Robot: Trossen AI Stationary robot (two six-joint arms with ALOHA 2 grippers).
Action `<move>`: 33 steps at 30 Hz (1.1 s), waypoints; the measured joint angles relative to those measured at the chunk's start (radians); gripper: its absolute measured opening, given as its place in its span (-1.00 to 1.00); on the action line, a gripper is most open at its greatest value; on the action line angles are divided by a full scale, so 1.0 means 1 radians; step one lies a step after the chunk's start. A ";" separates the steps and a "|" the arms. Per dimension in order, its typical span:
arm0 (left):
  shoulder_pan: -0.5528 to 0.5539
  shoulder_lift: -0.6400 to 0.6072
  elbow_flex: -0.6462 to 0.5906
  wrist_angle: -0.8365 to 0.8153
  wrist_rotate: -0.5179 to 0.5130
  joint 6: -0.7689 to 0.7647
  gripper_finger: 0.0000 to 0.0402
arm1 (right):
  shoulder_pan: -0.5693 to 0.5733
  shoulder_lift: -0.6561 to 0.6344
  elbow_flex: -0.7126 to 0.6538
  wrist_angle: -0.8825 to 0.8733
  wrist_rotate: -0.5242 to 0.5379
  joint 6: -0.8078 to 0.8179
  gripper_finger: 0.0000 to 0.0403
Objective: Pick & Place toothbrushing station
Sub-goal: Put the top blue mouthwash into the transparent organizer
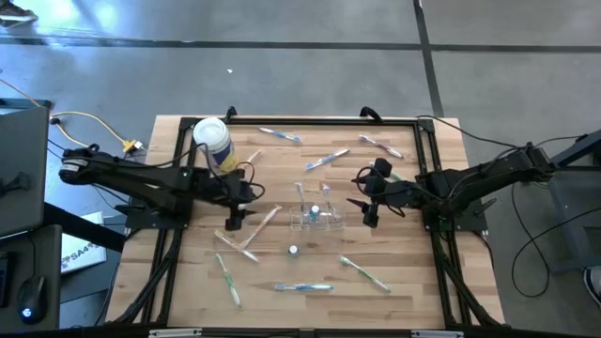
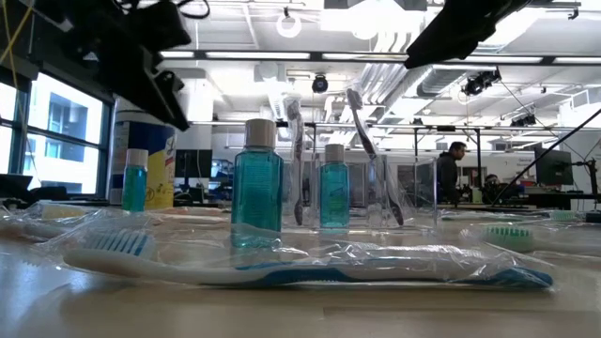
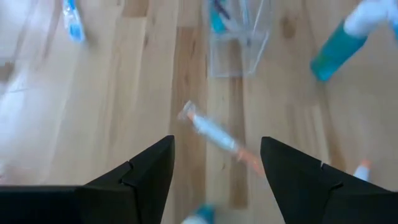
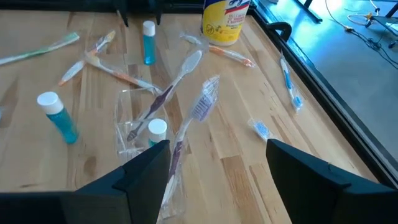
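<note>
A clear plastic cup [image 1: 317, 219] stands at the table's middle. Two wrapped toothbrushes [image 4: 168, 90] stand in it, lower ends inside, leaning on its rim, beside a small blue white-capped bottle [image 4: 156, 130]. More wrapped toothbrushes lie flat around it, such as an orange-handled one [image 3: 219, 138] and a blue one [image 1: 302, 286]. My left gripper [image 1: 234, 223] hangs open above the table left of the cup, over the orange-handled brush. My right gripper [image 1: 369, 214] hangs open just right of the cup [image 4: 138, 124], holding nothing.
A white-lidded canister with a yellow label [image 1: 212, 143] stands at the far left. Loose blue bottles [image 4: 59, 116] [image 4: 148, 41] stand near the cup. A black frame [image 1: 427, 169] rims the table. Bare wood shows between the scattered brushes.
</note>
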 joint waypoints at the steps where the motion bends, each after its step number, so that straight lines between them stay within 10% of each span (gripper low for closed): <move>1: -0.005 -0.002 0.008 -0.038 -0.016 0.013 0.17 | -0.002 0.005 0.000 0.004 0.000 0.000 0.28; 33: -0.003 0.004 -0.015 -0.171 -0.040 0.020 0.17 | -0.013 0.046 0.000 0.001 -0.008 0.008 0.28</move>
